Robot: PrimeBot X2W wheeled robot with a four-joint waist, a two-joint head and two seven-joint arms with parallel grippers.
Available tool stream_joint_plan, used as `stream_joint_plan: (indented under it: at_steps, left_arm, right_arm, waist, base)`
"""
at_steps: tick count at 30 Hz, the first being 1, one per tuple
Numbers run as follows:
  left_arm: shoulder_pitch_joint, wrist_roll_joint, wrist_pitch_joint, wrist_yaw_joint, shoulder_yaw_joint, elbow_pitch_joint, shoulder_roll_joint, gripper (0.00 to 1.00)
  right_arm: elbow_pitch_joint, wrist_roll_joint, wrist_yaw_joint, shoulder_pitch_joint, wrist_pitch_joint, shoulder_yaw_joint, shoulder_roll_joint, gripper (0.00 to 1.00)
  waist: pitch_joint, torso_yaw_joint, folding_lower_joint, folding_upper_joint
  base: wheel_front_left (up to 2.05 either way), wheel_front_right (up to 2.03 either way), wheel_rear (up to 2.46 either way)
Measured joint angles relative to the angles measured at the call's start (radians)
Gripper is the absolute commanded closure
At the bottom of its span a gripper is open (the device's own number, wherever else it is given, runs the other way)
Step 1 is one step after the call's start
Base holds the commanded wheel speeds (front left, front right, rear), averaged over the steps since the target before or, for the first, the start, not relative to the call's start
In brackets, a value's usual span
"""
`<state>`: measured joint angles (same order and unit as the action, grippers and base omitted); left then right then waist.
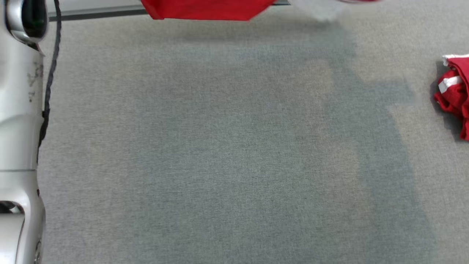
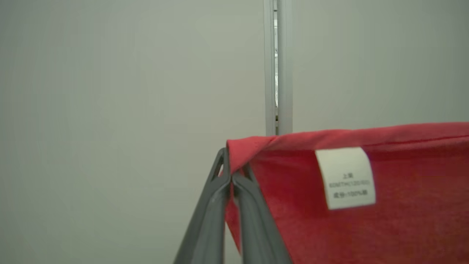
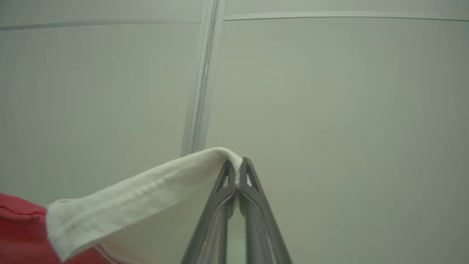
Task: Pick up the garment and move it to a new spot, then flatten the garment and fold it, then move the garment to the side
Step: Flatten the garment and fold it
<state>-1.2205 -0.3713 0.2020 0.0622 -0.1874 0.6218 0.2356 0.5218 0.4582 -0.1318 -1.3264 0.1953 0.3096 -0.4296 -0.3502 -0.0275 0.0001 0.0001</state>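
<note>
- Grey felt-like counter (image 1: 234, 146) spreads across the head view, with soft shadows over its middle.
- And up at the counter's far edge hangs the garment (image 1: 205, 9), bright red, its lower edge showing above the counter's surface.
- Beside it, further toward the counter's right end, sits a pale blurred patch (image 1: 320, 9); too smeared to say what it is.
- Over at the counter's right edge lies a crumpled red bundle (image 1: 456, 95) with white trim, well apart from the hanging garment.
- Along the counter's left edge runs a pale forearm (image 1: 18, 110), a dark cable (image 1: 51, 73) trailing down beside it.
- Left wrist view now: the left pincer (image 2: 231, 176) has its jaws pressed together on a folded corner of the red cloth, with no gap between the fingers.
- The cloth stretches away taut from that grip, and a white label (image 2: 346, 178) with small print lies on it close to the pinch.
- Behind it stands a plain pale wall (image 2: 110, 110) with an upright seam (image 2: 277, 66).
- Right wrist view: the right pincer (image 3: 238, 172) is clamped tight too, pinching the tip of a white hem (image 3: 139, 198).
- That hem sags away from the grip toward the red cloth low in the corner.
- So both pincers grip the one garment, which is held up off the counter.
</note>
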Motion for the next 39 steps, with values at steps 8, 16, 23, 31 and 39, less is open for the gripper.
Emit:
stream_joint_plan:
  at_steps: [8, 16, 23, 31, 39]
  left_arm:
    - [0.032, -0.039, 0.043, 0.022, 0.011, 0.327, -0.038, 1.0]
    - [0.162, -0.127, 0.058, 0.047, 0.064, 0.523, -0.113, 1.0]
    - [0.278, -0.151, 0.06, 0.059, 0.13, 0.466, -0.12, 1.0]
    - [0.552, -0.094, 0.06, 0.063, 0.157, 0.305, -0.129, 1.0]
    - [0.904, -0.048, 0.06, 0.066, 0.135, 0.097, -0.131, 1.0]
  right_arm:
    - [0.253, 0.095, 0.0, 0.039, 0.042, 0.16, 0.128, 1.0]
    - [0.324, 0.184, 0.0, 0.255, 0.063, 0.244, 0.187, 1.0]
    - [0.184, 0.182, 0.001, 0.482, 0.065, 0.137, 0.191, 1.0]
    - [-0.082, 0.08, 0.001, 0.828, 0.066, 0.021, 0.192, 1.0]
    - [-0.345, 0.009, 0.001, 1.251, 0.066, -0.082, 0.182, 1.0]
  waist:
    - [-0.05, -0.033, 0.0, 0.0]
    - [-0.094, -0.038, -0.0001, 0.0]
    - [-0.098, -0.03, 0.0, 0.0]
    - [-0.007, -0.029, 0.0, 0.0]
    - [0.131, -0.017, 0.0, 0.0]
  base:
    - [0.0, 0.0, 0.0]
    - [0.0, 0.0, 0.0]
    - [0.0, 0.0, 0.0]
    - [0.0, 0.0, 0.0]
    - [0.0, 0.0, 0.0]
